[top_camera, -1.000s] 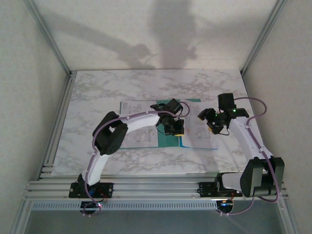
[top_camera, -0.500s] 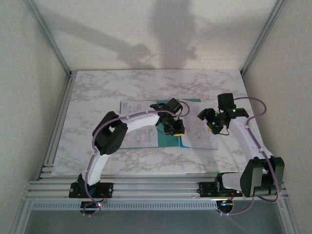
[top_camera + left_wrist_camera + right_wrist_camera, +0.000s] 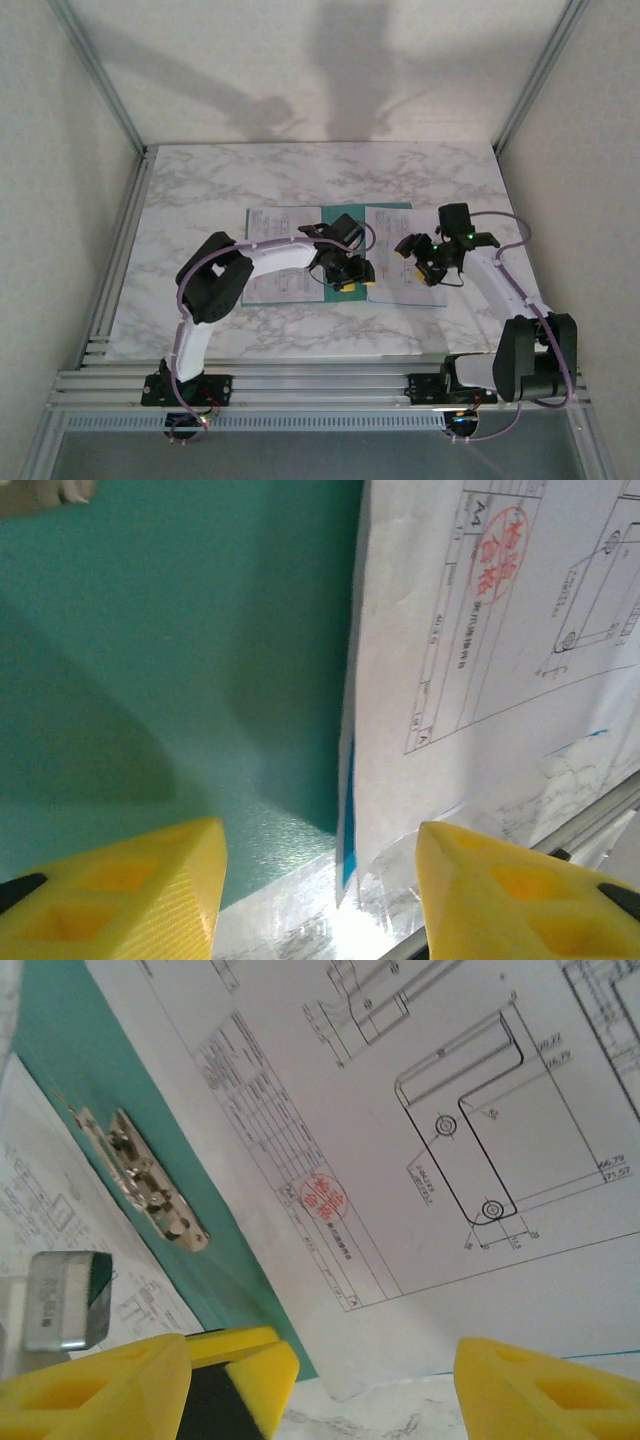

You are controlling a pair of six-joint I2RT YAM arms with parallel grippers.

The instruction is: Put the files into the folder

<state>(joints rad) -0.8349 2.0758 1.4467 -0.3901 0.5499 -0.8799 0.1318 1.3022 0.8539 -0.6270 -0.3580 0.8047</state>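
Folder (image 3: 398, 207) lies open on the table (image 3: 200, 180) in the top view, files (image 3: 275, 225) on both halves, left gripper (image 3: 347, 284) and right gripper (image 3: 415, 262) low over them. Left wrist: fingers (image 3: 130, 880) spread, nothing held. Right wrist: likewise spread and empty; red stamp (image 3: 325, 1200) illegible.

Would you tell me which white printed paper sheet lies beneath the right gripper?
The red-stamped sheet on the right half of the teal card folder; the other sheet lies left.
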